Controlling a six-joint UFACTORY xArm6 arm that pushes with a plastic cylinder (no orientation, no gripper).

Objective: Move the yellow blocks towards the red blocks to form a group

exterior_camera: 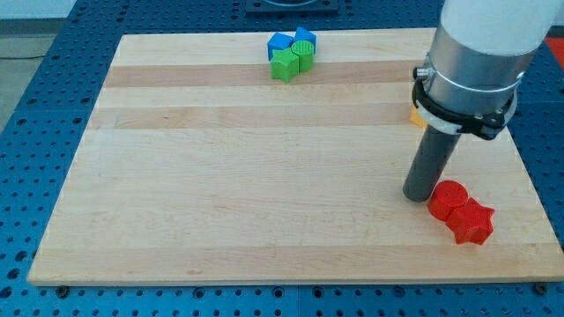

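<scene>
Two red blocks lie together at the view's lower right: a round red cylinder (448,197) and a red star (472,222) touching it. My tip (417,195) rests on the board just left of the red cylinder, close to it. Only a small yellow-orange edge of a yellow block (414,114) shows at the right, mostly hidden behind the arm's body; its shape cannot be made out. No other yellow block is visible.
A cluster of blocks sits at the view's top centre: a blue block (279,44), a blue triangle (305,37), a green star (284,64) and a green cylinder (305,58). The wooden board (220,176) lies on a blue perforated table.
</scene>
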